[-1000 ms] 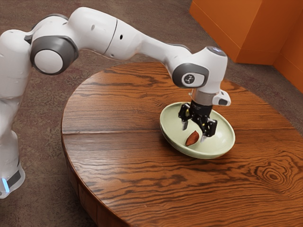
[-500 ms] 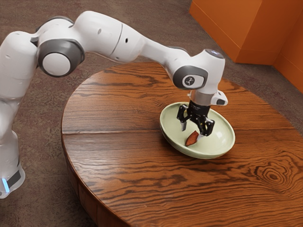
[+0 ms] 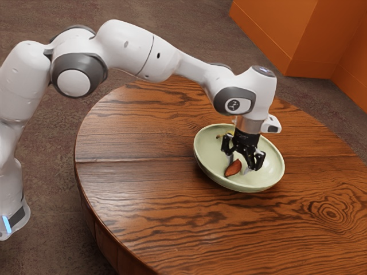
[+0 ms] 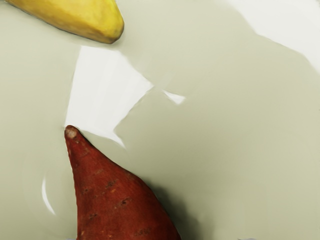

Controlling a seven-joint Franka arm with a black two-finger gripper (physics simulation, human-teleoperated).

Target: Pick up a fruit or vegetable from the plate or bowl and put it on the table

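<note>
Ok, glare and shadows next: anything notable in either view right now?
Wrist view: hard-edged white glare on the bowl, one patch running from near the yellow fruit to the tip of the sweet potato, and a soft dark shadow along one side of the sweet potato. Exterior view: a soft sheen on the wooden table.
</note>
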